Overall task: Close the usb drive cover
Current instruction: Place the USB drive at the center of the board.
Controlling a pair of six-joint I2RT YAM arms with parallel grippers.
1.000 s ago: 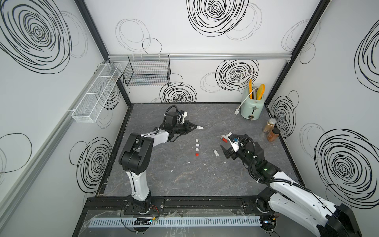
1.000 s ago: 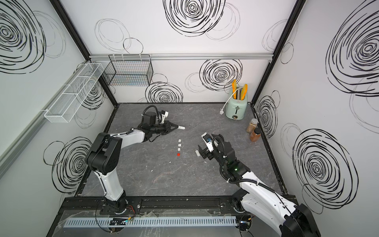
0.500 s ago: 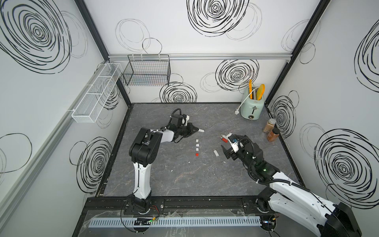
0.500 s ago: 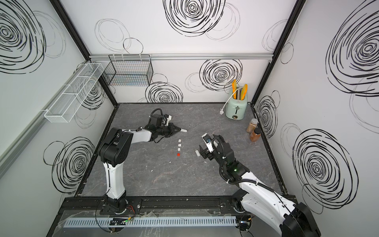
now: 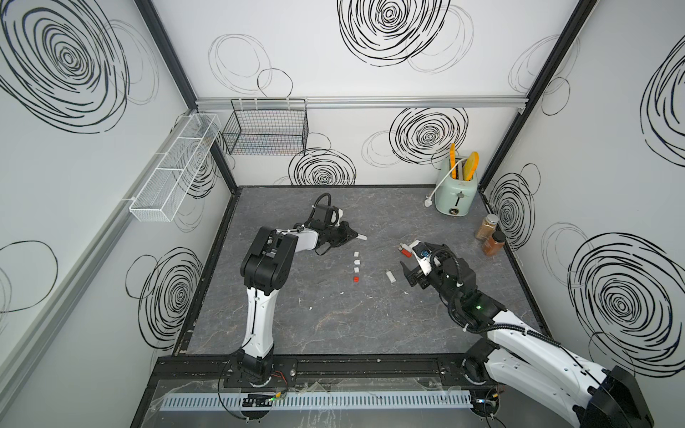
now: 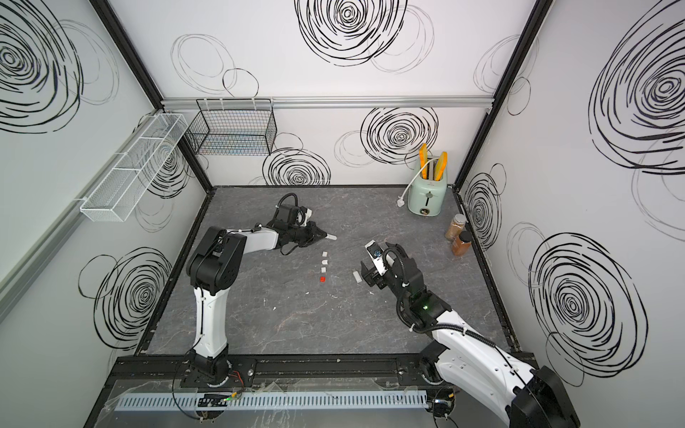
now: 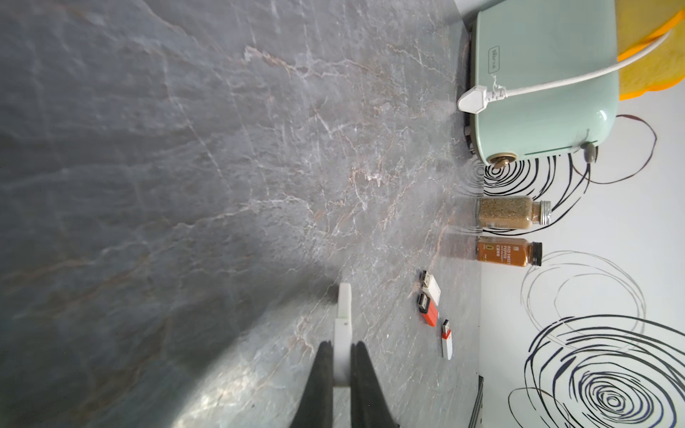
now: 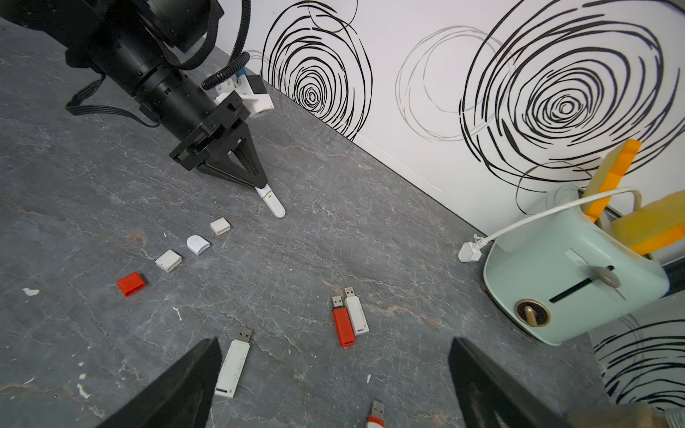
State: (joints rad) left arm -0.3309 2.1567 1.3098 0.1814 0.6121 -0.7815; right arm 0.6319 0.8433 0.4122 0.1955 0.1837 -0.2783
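Note:
My left gripper (image 5: pixel 354 234) (image 7: pixel 341 348) is shut on a white usb drive (image 7: pixel 343 320) (image 8: pixel 272 203), which sticks out past the fingertips with its white cover on the far end, low over the table. Several uncovered drives lie by my right gripper (image 5: pixel 407 266) (image 8: pixel 335 350), which hovers open above them: a white one (image 8: pixel 233 365) (image 5: pixel 390 277), a red one (image 8: pixel 343 326) beside another white one (image 8: pixel 356 315), and a red-and-white one (image 8: pixel 374 417). Loose covers lie in a row: a red one (image 8: pixel 130 284) (image 5: pixel 356 278) and three white ones (image 8: pixel 168 260) (image 8: pixel 197 244) (image 8: pixel 220 226).
A mint toaster (image 5: pixel 456 194) with a white cord and plug stands at the back right. Two spice jars (image 5: pixel 486 226) (image 5: pixel 493 244) stand against the right wall. Wire baskets (image 5: pixel 265 129) hang on the back and left walls.
The left arm's elbow has swung to the right, and its gripper with the white drive has come slightly forward and lower. The right arm has not moved.

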